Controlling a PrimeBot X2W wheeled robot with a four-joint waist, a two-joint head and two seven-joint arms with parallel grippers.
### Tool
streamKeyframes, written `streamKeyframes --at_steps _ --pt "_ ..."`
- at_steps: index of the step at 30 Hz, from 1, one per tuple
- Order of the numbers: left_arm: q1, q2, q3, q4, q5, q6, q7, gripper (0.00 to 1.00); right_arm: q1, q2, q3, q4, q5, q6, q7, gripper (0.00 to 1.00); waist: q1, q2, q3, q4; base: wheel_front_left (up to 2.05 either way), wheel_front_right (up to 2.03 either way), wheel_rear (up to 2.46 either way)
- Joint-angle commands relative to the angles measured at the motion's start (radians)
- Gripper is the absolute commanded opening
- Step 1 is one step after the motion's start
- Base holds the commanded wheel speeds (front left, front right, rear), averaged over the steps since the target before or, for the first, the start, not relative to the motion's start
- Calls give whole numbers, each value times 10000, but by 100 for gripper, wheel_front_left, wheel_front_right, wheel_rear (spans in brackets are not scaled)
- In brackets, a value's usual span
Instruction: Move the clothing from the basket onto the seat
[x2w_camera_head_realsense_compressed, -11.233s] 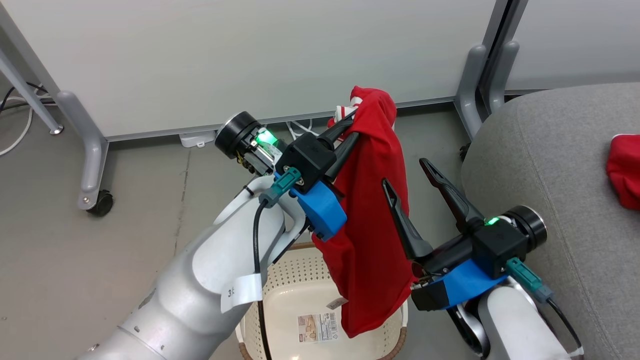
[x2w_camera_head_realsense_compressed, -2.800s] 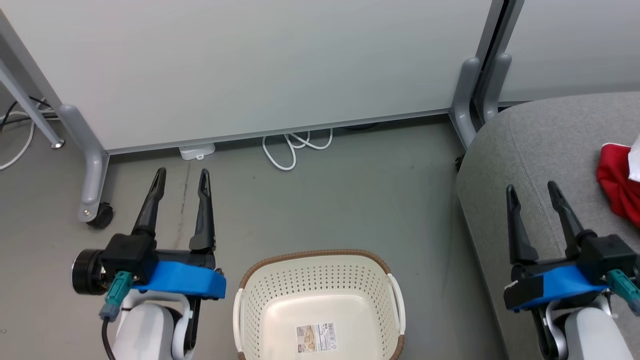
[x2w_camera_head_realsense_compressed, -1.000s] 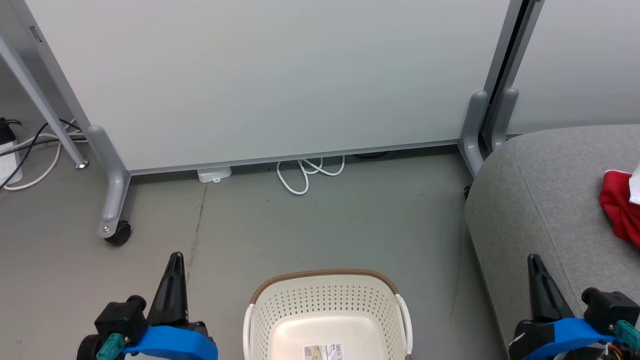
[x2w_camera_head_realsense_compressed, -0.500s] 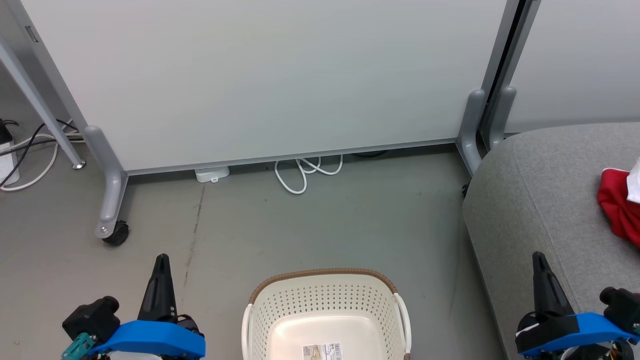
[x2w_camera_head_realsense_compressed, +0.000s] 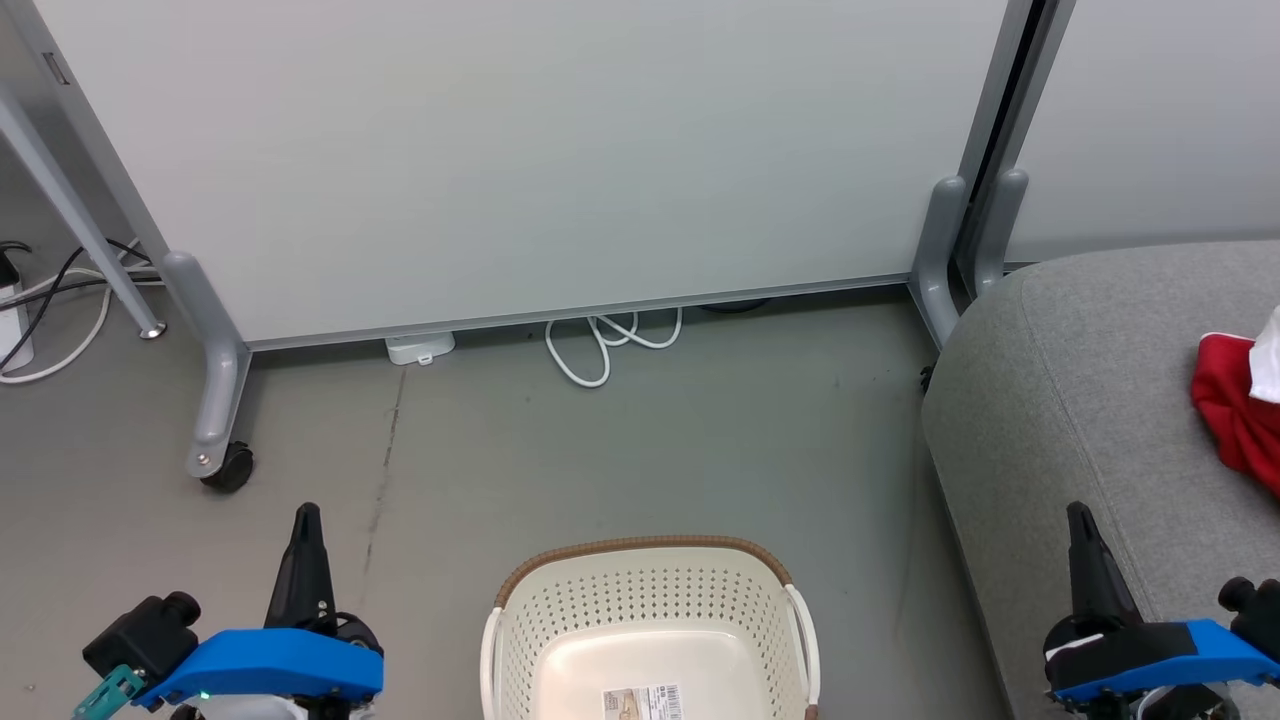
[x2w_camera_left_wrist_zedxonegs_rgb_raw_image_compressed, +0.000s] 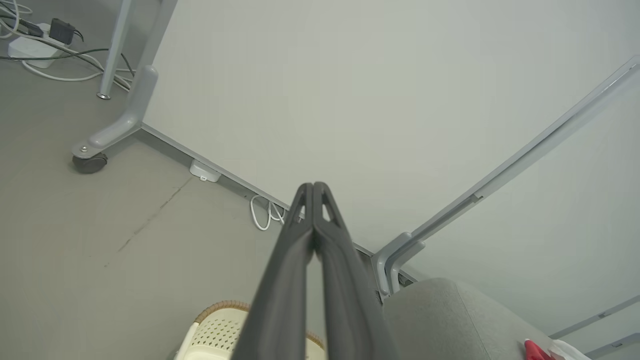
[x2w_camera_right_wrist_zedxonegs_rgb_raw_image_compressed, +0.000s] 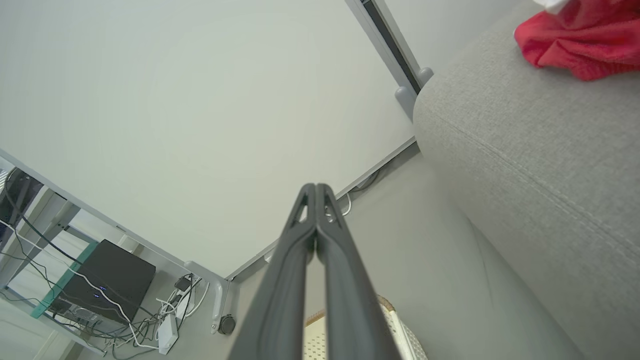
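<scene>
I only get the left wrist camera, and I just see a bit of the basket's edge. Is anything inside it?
Observer: No clothes. In the head view the part of the basket that shows has just a paper label on its floor.
Operator: What's the other end effector doing?
Observer: The right end effector is shut on nothing. In its own wrist view its fingers press together at the tips.

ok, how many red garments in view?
1 red heap on the seat, cut off at the frame edge; a second may be hidden there. None visible in the basket.
</scene>
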Motion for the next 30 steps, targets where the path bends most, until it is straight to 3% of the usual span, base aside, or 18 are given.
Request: streamKeyframes --at_steps 1,30 --pt "-306 11 54 -157 -250 -39 50 0 -274 -66 8 -184 277 2 61 0 0 -1 1 -2 0 0 0" --pt "-506 13 453 -195 -3803 -140 952 0 -401 -89 46 -351 3952 3 980 0 0 -1 46 -115 0 0 0"
